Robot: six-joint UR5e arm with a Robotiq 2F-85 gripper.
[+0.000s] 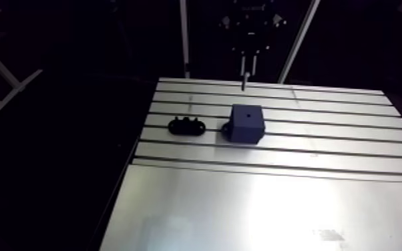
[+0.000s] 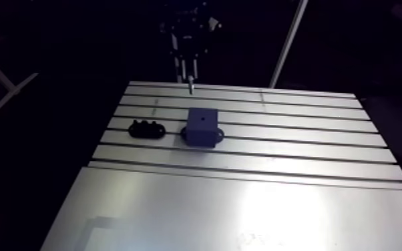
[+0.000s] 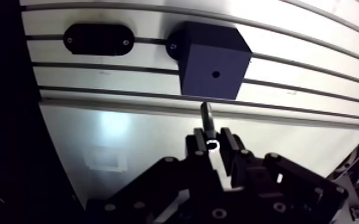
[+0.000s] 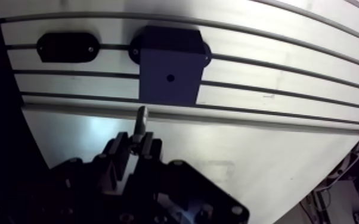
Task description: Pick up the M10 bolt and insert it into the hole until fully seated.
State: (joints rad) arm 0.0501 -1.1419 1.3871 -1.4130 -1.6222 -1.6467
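Note:
A dark blue block (image 3: 213, 62) with a small round hole (image 3: 216, 75) in its top face is fixed to the slotted table (image 1: 324, 113). My gripper (image 3: 213, 142) is shut on the M10 bolt (image 3: 207, 117), whose shank sticks out ahead of the fingertips. In the wrist view the bolt's tip lies just short of the block's near edge. In the arm view the gripper (image 1: 245, 67) hangs above the table's far edge, behind the block (image 1: 247, 123), with the bolt (image 1: 245, 83) pointing down.
A flat black oval holder (image 1: 187, 125) with small studs sits on the table left of the block; it also shows as the black oval holder (image 3: 98, 39) in the wrist view. A smooth metal plate (image 1: 264, 213) covers the table's near part.

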